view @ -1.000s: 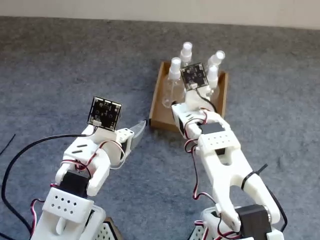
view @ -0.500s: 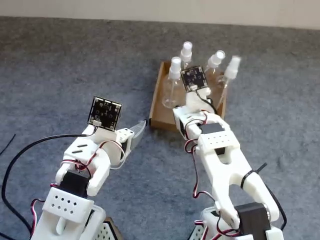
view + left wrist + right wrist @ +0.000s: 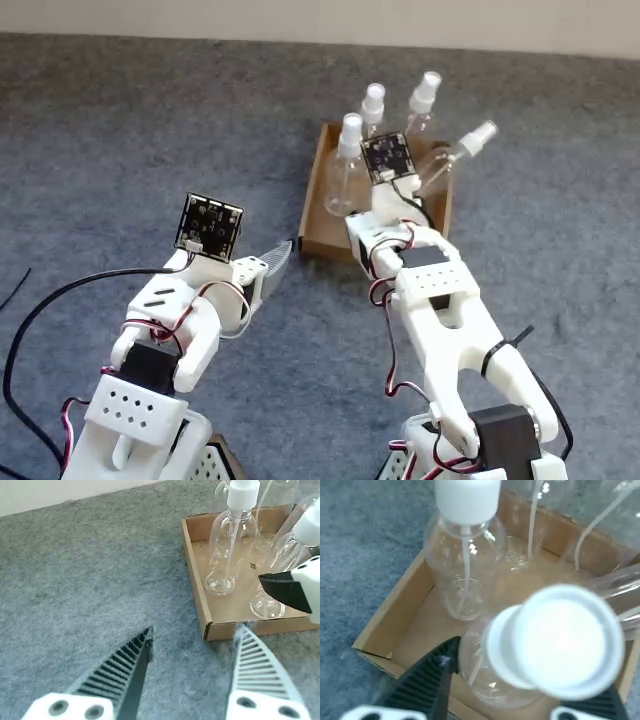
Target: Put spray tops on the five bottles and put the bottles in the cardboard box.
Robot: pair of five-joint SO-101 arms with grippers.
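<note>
- High view: four topped bottles [image 3: 345,170] are seen in the cardboard box [image 3: 312,200], with one tilted bottle [image 3: 450,165] among them.
- The left gripper [image 3: 195,629] is held released over the surface [image 3: 150,120], near the box.
- The right gripper [image 3: 530,680] is placed around a fifth bottle [image 3: 555,640] in the box; it is not clenched.

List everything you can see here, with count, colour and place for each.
bottles: four seen from above, clear with white spray tops, in the box; the rightmost leans outward
box: one, brown cardboard, on the carpet ahead of the right arm
carpet: one, grey, under everything
cable: one, black, loops from the left arm over the carpet
arms: two, white, side by side at the near edge
left end effector: one, black and white, open over the carpet short of the box's near left corner
right end effector: one, black and white, at a bottle inside the box
</note>
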